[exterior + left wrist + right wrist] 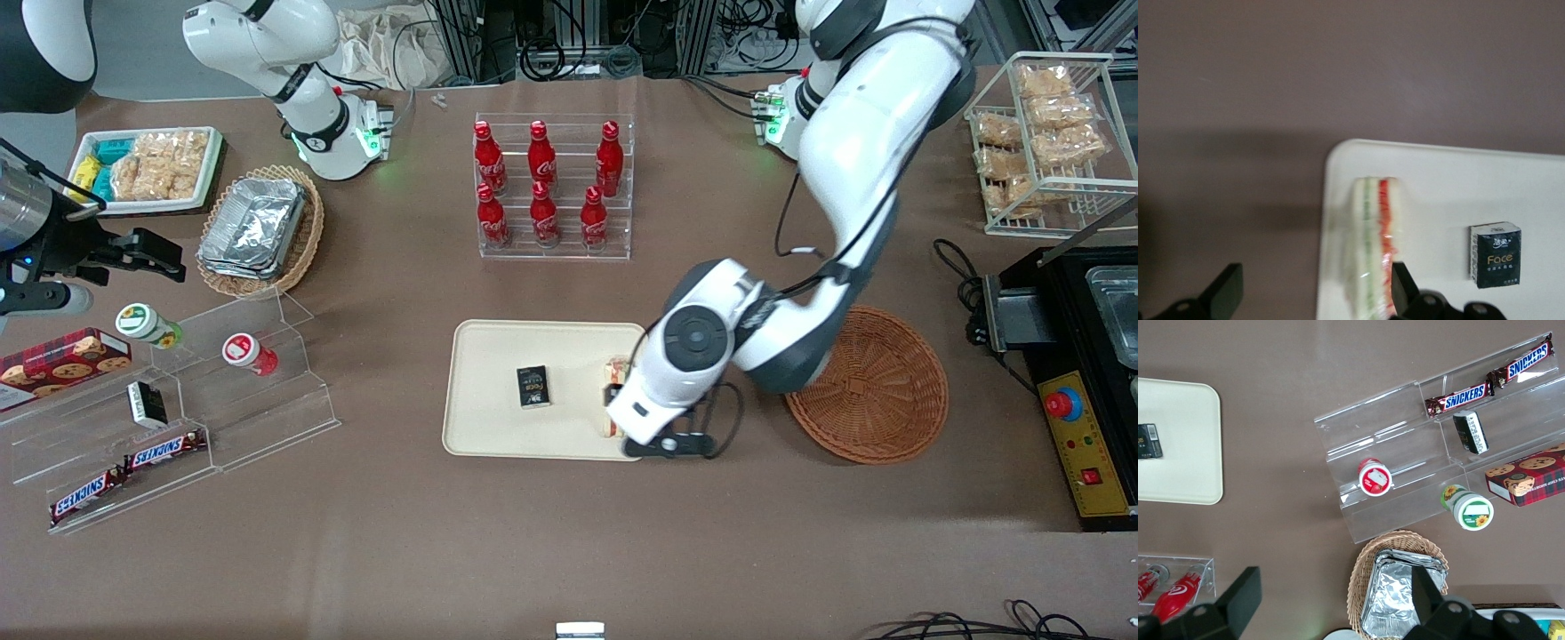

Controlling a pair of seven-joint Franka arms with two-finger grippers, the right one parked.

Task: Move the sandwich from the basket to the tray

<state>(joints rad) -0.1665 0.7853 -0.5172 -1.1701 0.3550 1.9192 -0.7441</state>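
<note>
The sandwich [1375,247], a wedge of white bread with green and red-orange layers, lies on the cream tray [1438,180] close to the tray's edge nearest the basket. In the front view the wrist covers most of the sandwich [613,372]. The left arm's gripper [1315,293] hangs low over it, open. One finger [1403,288] is against the sandwich's red side and the other finger [1225,292] is out over the table. In the front view the gripper [633,411] is over that same edge of the tray [484,427]. The reddish-brown basket [876,382] beside it is empty.
A small black packet [533,388] lies on the tray's middle. A clear rack of red cola bottles [551,187] stands farther from the front camera. Acrylic steps with snacks [178,418] and a tan basket of foil trays [258,227] lie toward the parked arm's end.
</note>
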